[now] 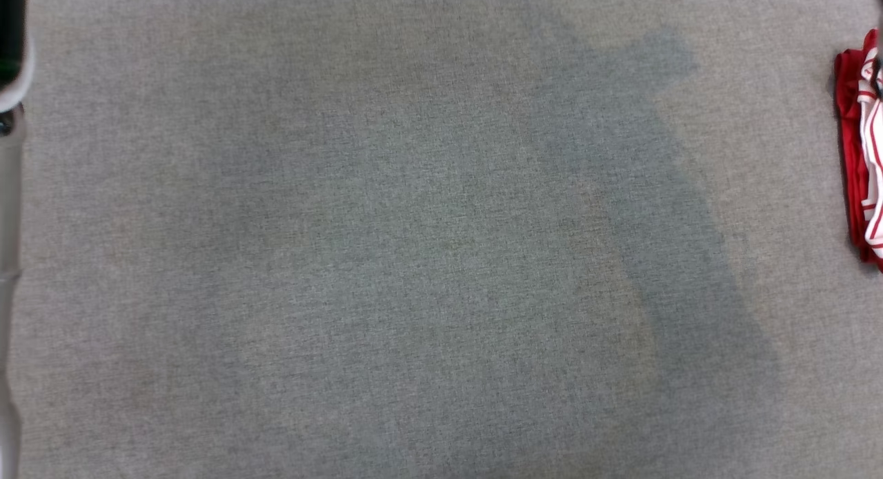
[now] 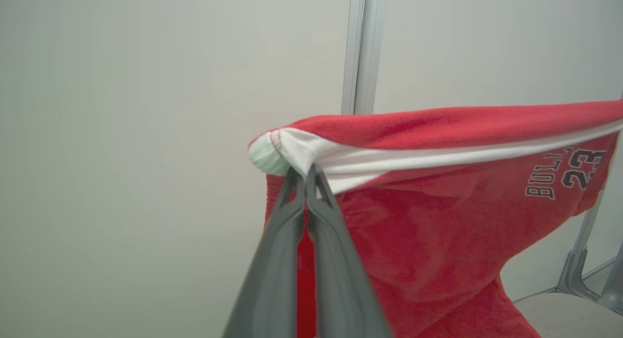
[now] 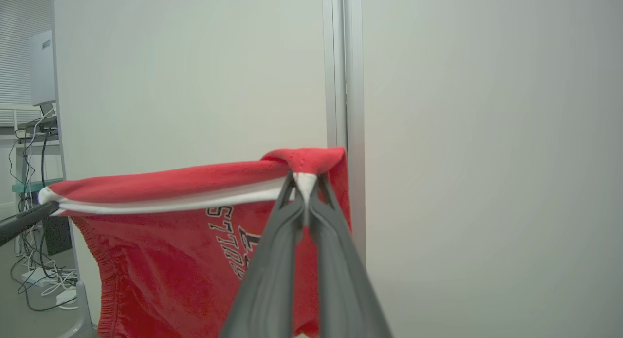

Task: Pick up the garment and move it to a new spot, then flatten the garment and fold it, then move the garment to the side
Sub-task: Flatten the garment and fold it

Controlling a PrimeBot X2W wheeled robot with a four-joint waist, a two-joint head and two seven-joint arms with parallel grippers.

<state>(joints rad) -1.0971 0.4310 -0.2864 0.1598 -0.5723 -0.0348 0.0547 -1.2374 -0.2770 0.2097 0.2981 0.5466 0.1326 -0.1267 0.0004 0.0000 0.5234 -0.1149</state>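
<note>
Across the head view, the grey cloth-covered table (image 1: 386, 258) lies bare under a broad shadow, and a bunch of red and white cloth (image 1: 861, 154) sits at its right edge; whether that is part of the garment being handled I cannot tell. Seen from the left wrist, the left gripper (image 2: 305, 175) is pinched tight on a white-trimmed corner of the garment (image 2: 438, 240), a red fleecy piece with dark lettering and a number, which stretches away to the right with its top edge pulled straight and its body hanging below, clear of the table. From the right wrist, the right gripper (image 3: 305, 184) is clamped on the opposite corner of the same edge, and the left gripper's dark finger shows at the far end of the band. By my reading the carry to a new spot is under way, with flattening and folding not yet begun. The next move calls for both arms to lower together over the bare table, holding the edge taut so the hanging cloth touches first and spreads without bunching
</note>
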